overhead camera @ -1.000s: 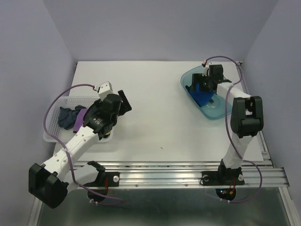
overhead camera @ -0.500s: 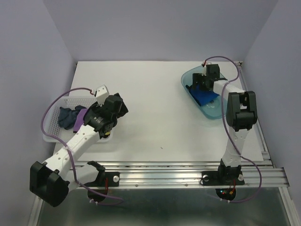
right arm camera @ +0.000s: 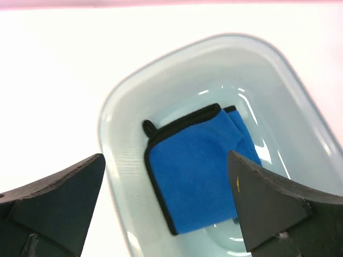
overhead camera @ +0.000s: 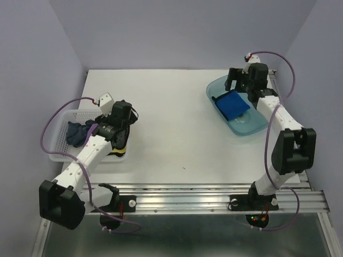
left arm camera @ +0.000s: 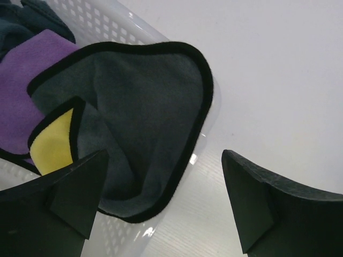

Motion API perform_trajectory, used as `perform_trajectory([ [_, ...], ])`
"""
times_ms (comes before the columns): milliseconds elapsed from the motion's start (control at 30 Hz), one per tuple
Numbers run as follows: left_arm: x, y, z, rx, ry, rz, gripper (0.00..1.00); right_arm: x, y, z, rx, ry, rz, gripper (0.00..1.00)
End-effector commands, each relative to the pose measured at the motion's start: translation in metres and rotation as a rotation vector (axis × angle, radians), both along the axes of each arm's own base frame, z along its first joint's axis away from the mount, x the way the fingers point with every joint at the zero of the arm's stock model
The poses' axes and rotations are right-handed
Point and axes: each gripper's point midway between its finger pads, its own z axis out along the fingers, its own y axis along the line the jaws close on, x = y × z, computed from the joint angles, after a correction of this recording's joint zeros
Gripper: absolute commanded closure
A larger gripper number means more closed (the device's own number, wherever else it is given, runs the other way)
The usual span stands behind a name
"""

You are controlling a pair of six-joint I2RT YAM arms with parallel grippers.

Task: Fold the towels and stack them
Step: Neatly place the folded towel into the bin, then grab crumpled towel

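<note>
Towels lie in two places, one set by each arm; the blue towel [right arm camera: 198,176], folded flat with black edging and a small loop at one corner, rests on the floor of the teal tray [right arm camera: 115,160], and in the wrist view it shows in the gap between the right fingers [right arm camera: 59,198] and beyond their tips, touched by neither; those fingers are spread wide with nothing between them, hanging over the tray's far end as the top view has it; a dark grey towel [left arm camera: 144,118] with black edging lies spread at the rim of the white mesh basket [left arm camera: 128,27], just beyond the tips of the left fingers [left arm camera: 69,198]; one finger overlaps that towel's edge in view, the other stands over the bare worktop [left arm camera: 278,69]; the left fingers too are spread apart and pinch nothing; a yellow patch [left arm camera: 53,144], also edged in black, shows beside the grey towel close to the nearer fingertip; whether it is the towel's own underside or a separate cloth I cannot tell; the purple towel [left arm camera: 29,85] lies further into the basket, partly under the grey one, and a navy towel [overhead camera: 75,131] is bunched beyond it, well away from the fingers.
</note>
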Motion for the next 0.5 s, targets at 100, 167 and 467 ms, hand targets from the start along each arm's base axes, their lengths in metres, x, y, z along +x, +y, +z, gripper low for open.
perform_trajectory([
  [100, 0.042, 0.041, 0.012, -0.017, -0.056, 0.071, 0.01, -0.066, 0.003, 0.048, 0.169, -0.139, -0.066, 0.00],
  [167, 0.048, 0.046, 0.008, -0.028, -0.047, 0.050, 0.01, -0.086, 0.003, 0.055, 0.213, -0.164, -0.081, 0.00],
  [467, 0.066, 0.060, -0.013, -0.047, -0.024, -0.105, 0.01, -0.109, 0.013, 0.043, 0.272, -0.159, -0.042, 0.00],
])
